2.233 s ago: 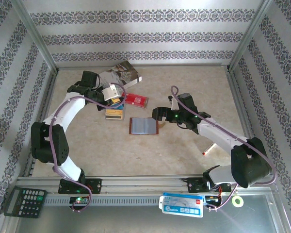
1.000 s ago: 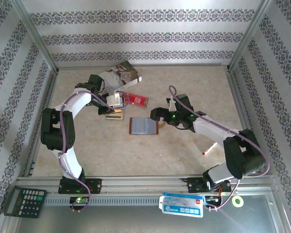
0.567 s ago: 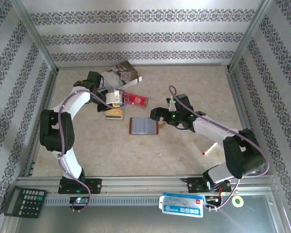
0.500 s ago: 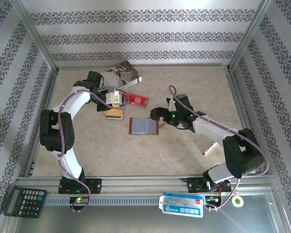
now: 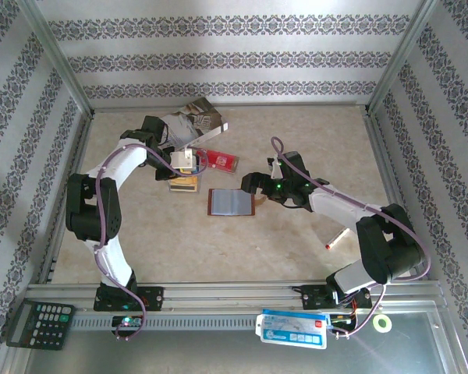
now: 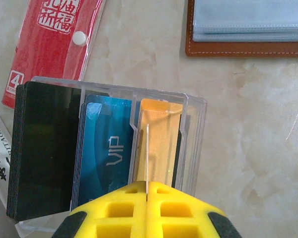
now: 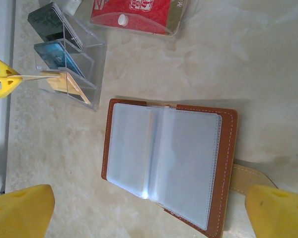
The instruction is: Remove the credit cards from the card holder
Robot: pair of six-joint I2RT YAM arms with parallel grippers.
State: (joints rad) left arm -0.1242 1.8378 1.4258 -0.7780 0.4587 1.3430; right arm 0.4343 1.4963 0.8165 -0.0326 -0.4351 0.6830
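Note:
The brown card holder [image 5: 231, 201] lies open on the table, its clear sleeves [image 7: 164, 158] face up and its tan tab [image 7: 248, 179] to the right. My left gripper [image 6: 147, 186] is shut on a thin card [image 6: 147, 151] seen edge-on, just above a clear slotted organizer [image 5: 184, 183]. Standing in the organizer's slots are a blue credit card [image 6: 105, 148], a gold one [image 6: 159, 141] and dark cards [image 6: 42, 148]. My right gripper [image 7: 149, 213] hangs open over the holder with its yellow fingers [image 7: 20, 208] wide on either side, touching nothing.
A red packet [image 5: 218, 160] lies behind the organizer, and a large booklet [image 5: 189, 121] sits beyond it. A small white and red stick [image 5: 335, 240] lies at the right. A calculator [image 5: 37, 322] and a blue-white pack [image 5: 292, 327] sit on the near rail.
My left gripper has come down over the clear organizer, still shut on the card. The right gripper has hardly moved.

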